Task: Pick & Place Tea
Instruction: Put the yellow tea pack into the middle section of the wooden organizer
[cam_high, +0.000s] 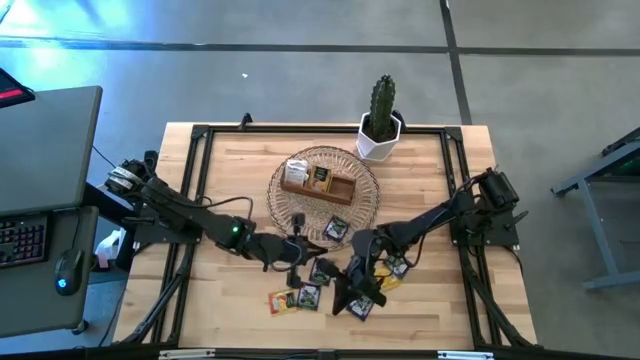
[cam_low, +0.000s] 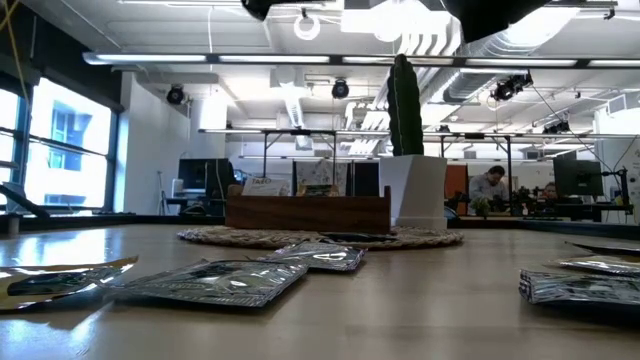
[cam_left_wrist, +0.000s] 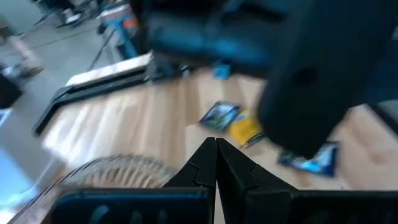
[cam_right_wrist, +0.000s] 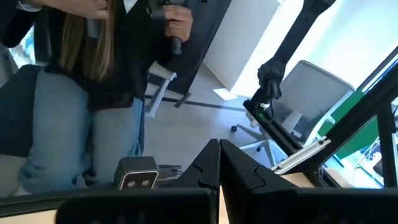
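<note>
Several small tea packets lie flat on the wooden table near its front edge, among them an orange one (cam_high: 281, 301), a dark one (cam_high: 308, 296) and a yellow one (cam_high: 393, 270). One more (cam_high: 337, 228) rests on the wicker basket's rim. In the low view the packets (cam_low: 215, 280) lie flat with no gripper near them. My left gripper (cam_high: 306, 254) hangs shut above the table just in front of the basket, with nothing in it (cam_left_wrist: 216, 146). My right gripper (cam_high: 342, 300) is shut and empty too (cam_right_wrist: 219, 146). It sits above the packets and points toward the near edge.
The round wicker basket (cam_high: 365, 210) holds a brown wooden box (cam_high: 318, 183) at the table's middle. A cactus in a white pot (cam_high: 381, 128) stands at the far edge. A black frame (cam_high: 195, 180) runs around the table. A seated person (cam_right_wrist: 93, 93) holds a handle beyond the near edge.
</note>
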